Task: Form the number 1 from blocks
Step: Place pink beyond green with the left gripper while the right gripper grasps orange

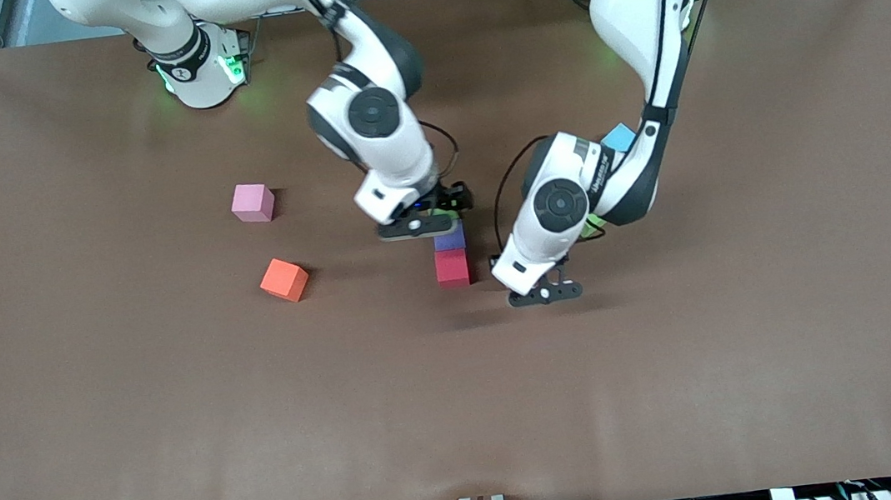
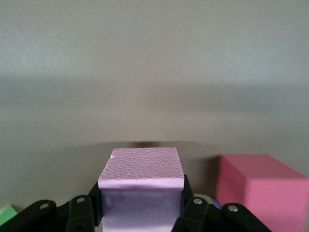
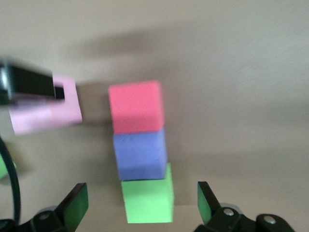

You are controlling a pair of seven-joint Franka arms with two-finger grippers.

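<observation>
A red block (image 1: 453, 268), a purple block (image 1: 450, 238) and a green block (image 1: 442, 216) lie in one touching row, red nearest the front camera. In the right wrist view the row shows as red (image 3: 135, 106), purple (image 3: 140, 154) and green (image 3: 147, 200). My right gripper (image 1: 419, 224) (image 3: 142, 203) is open, with its fingers on either side of the green block and well clear of it. Beside the red block (image 2: 263, 191), toward the left arm's end, my left gripper (image 1: 544, 293) (image 2: 141, 193) is closing on a pale pink block (image 2: 142, 169) (image 3: 46, 108), which the front view hides.
Another pink block (image 1: 253, 202) and an orange block (image 1: 284, 279) lie apart toward the right arm's end. A light blue block (image 1: 619, 137) shows partly past the left arm. A second green block (image 1: 595, 223) peeks out under the left wrist.
</observation>
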